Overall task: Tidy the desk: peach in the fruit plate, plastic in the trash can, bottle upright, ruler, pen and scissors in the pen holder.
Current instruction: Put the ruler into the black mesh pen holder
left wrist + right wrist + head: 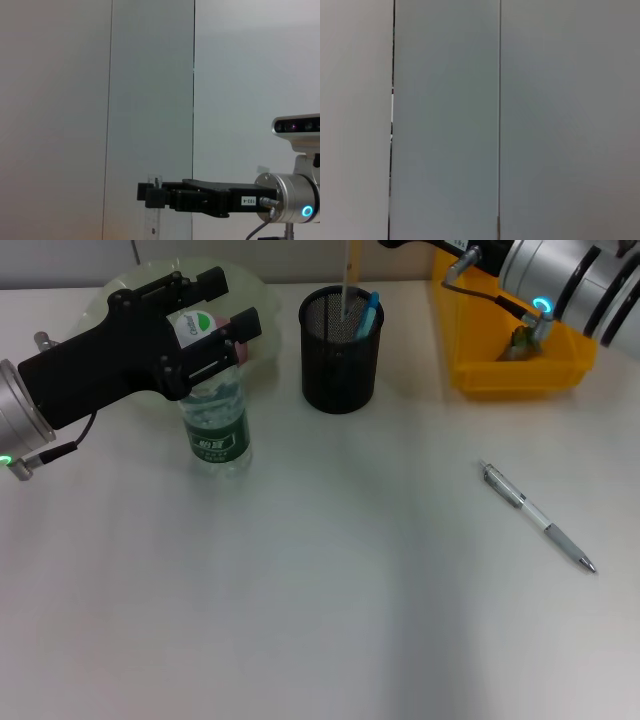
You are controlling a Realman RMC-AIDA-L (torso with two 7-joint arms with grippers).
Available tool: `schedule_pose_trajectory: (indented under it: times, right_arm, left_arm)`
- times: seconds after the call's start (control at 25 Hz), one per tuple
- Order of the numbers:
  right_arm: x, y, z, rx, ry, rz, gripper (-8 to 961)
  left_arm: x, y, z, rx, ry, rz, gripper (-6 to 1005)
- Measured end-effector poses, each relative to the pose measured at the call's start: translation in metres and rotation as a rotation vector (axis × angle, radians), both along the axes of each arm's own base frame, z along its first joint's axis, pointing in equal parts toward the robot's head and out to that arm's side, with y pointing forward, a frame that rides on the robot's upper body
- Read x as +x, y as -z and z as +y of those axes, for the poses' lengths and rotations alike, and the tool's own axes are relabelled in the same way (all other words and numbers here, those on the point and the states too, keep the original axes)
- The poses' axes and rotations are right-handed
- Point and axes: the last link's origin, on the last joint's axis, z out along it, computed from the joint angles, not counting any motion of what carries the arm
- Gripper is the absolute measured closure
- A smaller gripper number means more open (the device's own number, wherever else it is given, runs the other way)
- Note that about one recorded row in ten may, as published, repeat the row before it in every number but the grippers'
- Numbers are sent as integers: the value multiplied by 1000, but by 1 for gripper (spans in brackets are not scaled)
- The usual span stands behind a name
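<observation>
Left pincer [226, 332] around upright bottle [215, 425], pen [537, 517] apart.

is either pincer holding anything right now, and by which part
The left pincer is around the top of the upright bottle, at its cap end. The right pincer is partly visible in the head view; the ruler rises from the pen holder toward it.

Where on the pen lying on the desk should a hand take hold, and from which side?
Grip the pen at mid-barrel, from straight above, fingers closing across its width. It lies flat and diagonal on the desk with open space around it, so probably only a top-down approach fits.
</observation>
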Motion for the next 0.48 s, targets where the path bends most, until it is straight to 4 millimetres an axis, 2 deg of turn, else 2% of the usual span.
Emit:
schedule_pose_trajectory:
  times: [0.48]
  right_arm:
    - [0, 14, 5, -30, 6, -37, 493]
  left_arm:
    - [0, 0, 0, 0, -1, 0, 412]
